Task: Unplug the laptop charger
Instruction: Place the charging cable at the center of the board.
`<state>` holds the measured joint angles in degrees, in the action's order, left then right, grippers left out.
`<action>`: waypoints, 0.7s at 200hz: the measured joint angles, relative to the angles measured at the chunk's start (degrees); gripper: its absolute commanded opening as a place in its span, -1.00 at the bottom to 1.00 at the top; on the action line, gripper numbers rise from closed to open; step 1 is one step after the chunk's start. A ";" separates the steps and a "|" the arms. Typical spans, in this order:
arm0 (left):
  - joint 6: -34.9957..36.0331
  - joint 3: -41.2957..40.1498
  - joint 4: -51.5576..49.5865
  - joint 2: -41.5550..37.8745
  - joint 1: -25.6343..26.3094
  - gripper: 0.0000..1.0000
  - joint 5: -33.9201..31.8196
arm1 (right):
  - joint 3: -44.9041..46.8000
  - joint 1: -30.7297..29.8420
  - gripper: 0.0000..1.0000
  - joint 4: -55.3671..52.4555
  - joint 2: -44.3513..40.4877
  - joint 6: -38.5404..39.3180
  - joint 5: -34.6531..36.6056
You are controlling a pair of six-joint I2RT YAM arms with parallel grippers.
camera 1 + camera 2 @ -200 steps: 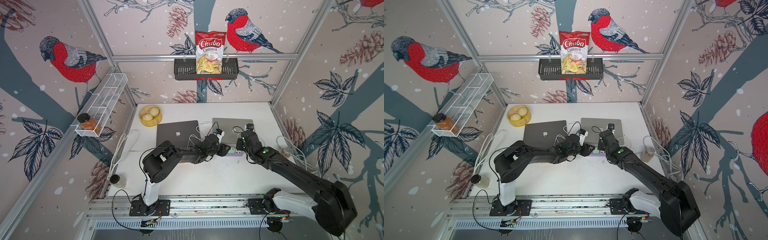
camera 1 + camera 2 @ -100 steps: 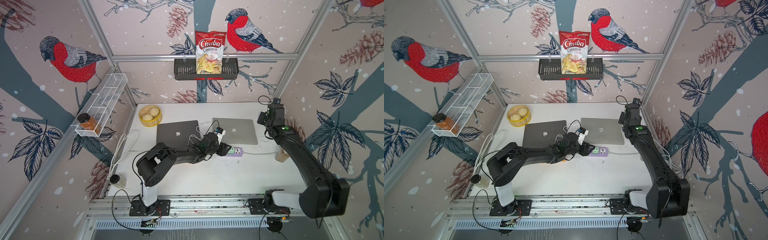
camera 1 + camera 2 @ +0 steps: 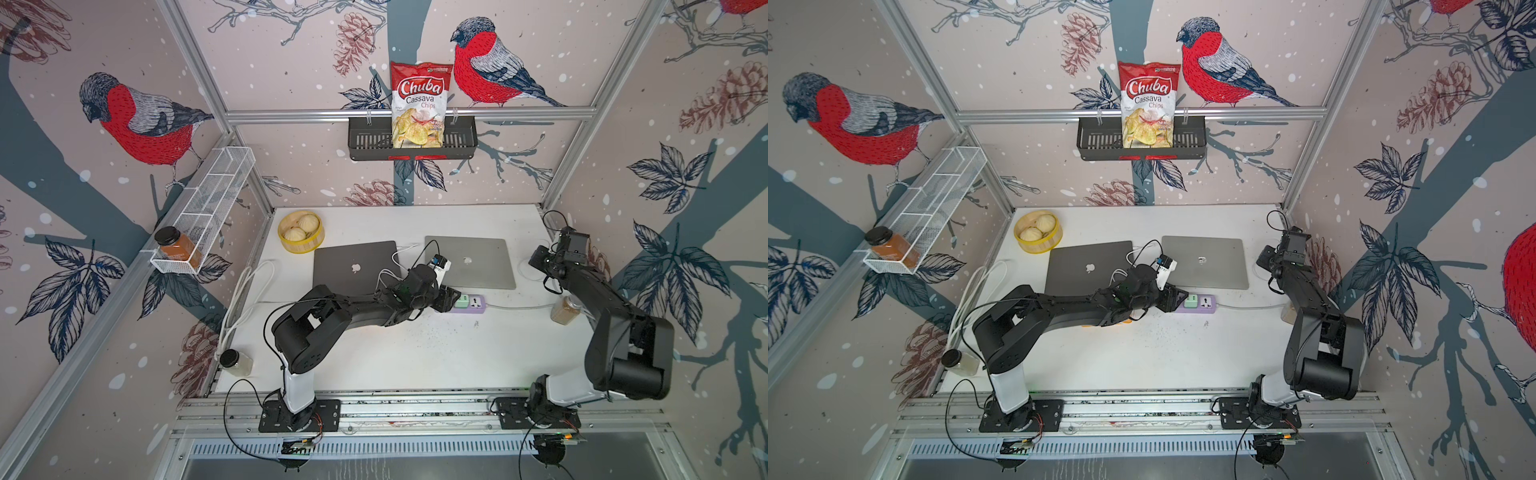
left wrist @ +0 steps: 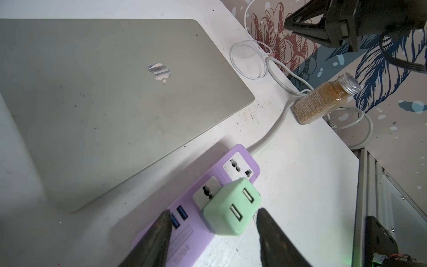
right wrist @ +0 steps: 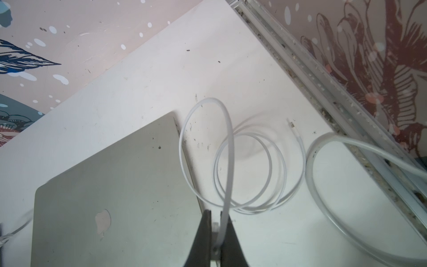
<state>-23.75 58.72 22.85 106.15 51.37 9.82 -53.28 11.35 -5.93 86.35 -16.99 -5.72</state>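
Note:
My right gripper point(image 5: 217, 215) is shut on the plug end of the white laptop charger cable point(image 5: 228, 148). It hangs above the table's right side point(image 3: 536, 259), beside the silver laptop point(image 3: 469, 262). The cable's coil lies on the table, and its far connector point(image 5: 291, 124) lies loose. A purple power strip point(image 4: 184, 240) carries a green adapter point(image 4: 231, 212) whose two USB ports are bare. My left gripper point(image 4: 213, 215) stands open at that adapter, one finger on each side; in both top views it is low at the strip's left end point(image 3: 1177, 299).
A dark grey laptop point(image 3: 353, 266) lies left of the silver one, with white leads point(image 3: 399, 253) between them. A spice bottle point(image 3: 563, 309) stands by the right wall on the strip's grey cord point(image 3: 515, 306). A bun steamer point(image 3: 300, 232) sits at back left, a jar point(image 3: 235, 361) at front left.
My right arm has swung from the power strip to the right back, carrying the cable's plug end away from the green adapter. My left gripper has opened a little wider.

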 measured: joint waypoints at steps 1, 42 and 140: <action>0.00 -0.09 0.00 -0.07 -0.04 0.20 -0.02 | 0.00 0.00 -0.95 0.04 0.04 -0.02 -0.09; 0.02 -2.08 0.48 -0.76 -0.48 0.20 -0.94 | 0.72 1.90 -0.55 3.80 2.93 -1.27 -2.78; 0.11 -2.86 0.48 -1.95 -1.33 0.20 -0.96 | 3.50 -1.07 0.34 4.50 0.79 -0.52 -0.11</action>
<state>-23.64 55.86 23.33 104.20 50.04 8.86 -49.78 10.28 -1.43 87.13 -17.52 -5.82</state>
